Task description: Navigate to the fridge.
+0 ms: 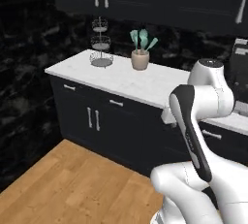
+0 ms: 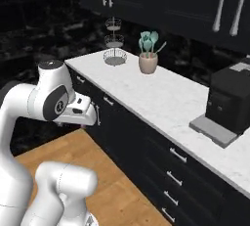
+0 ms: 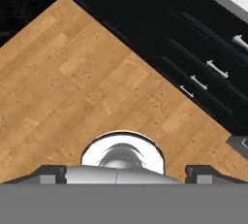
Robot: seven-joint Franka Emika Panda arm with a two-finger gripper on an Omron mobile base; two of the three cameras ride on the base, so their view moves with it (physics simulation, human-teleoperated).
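Not yet at fridge: facing white table (image 1: 121, 80) with utensil pot (image 1: 140, 59), ahead of claw (image 3: 126, 172). Claw grip unreadable, apparently empty.

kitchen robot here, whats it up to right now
The white arm is folded up above its base and handles nothing. It faces a white counter on black cabinets, which carries a three-tier wire stand, a pot of teal utensils and a black coffee machine. The gripper points down at the wood floor. The job is to drive to the fridge, and these views give no sight of one, so the base probably has some driving left.
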